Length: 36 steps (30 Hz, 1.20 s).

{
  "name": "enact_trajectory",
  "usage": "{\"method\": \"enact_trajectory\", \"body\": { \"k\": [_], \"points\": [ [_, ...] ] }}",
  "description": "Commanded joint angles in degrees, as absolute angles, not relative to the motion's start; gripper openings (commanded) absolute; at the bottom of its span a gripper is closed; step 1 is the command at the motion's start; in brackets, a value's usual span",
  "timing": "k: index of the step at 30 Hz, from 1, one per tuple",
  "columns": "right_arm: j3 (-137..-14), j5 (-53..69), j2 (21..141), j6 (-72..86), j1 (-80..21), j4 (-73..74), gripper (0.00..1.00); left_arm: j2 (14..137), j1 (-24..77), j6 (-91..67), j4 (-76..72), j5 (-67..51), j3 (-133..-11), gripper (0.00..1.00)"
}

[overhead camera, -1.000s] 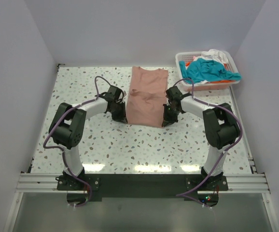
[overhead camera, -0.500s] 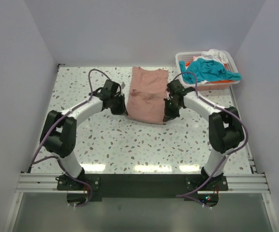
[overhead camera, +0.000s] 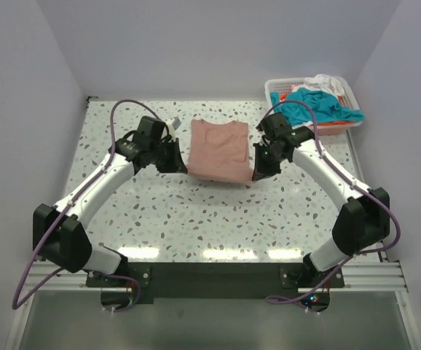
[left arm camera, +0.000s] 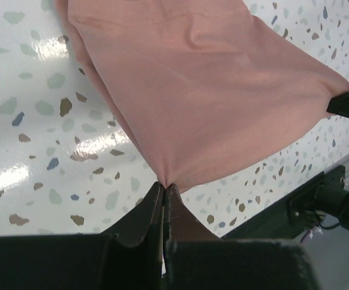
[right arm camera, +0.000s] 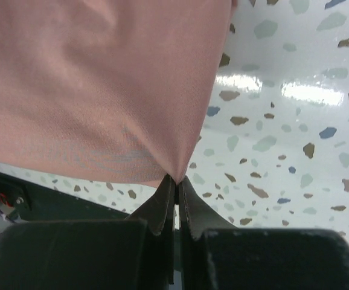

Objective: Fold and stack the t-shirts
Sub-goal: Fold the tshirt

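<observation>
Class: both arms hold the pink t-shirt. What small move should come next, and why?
Probably carry both pinched corners together toward the shirt's far edge. The left gripper and the right gripper each have jaws shut on a near corner of the pink t-shirt, and that held edge hangs lifted off the table, so the fold looks unfinished.

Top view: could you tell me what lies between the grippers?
The pink t-shirt, held at a corner by the left gripper and right gripper; top view.
</observation>
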<state>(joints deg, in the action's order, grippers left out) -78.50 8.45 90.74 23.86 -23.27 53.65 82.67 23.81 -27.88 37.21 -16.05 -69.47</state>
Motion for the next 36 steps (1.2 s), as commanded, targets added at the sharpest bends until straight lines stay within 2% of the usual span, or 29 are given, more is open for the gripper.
{"method": "enact_trajectory", "body": {
  "k": [1,8,13,25,36],
  "points": [
    [-78.6,6.0,84.7,23.3,-25.0,61.8,0.00,76.8,23.7,-26.8,44.7,-18.6,-68.1,0.00],
    [-78.2,5.7,77.3,31.3,-30.8,68.5,0.00,68.9,23.8,-30.7,50.1,-22.6,-67.1,0.00],
    [-78.6,1.3,75.5,33.7,-30.9,66.4,0.00,71.0,23.8,-29.9,50.1,-22.0,-69.5,0.00],
    [-81.7,-0.6,86.9,31.6,-25.5,53.3,0.00,84.5,19.9,-26.1,42.2,-21.2,-74.4,0.00],
    [-92.0,-1.1,97.8,26.5,-21.8,53.0,0.00,95.7,17.5,-26.6,36.0,-24.5,-80.9,0.00]
  ]
}}
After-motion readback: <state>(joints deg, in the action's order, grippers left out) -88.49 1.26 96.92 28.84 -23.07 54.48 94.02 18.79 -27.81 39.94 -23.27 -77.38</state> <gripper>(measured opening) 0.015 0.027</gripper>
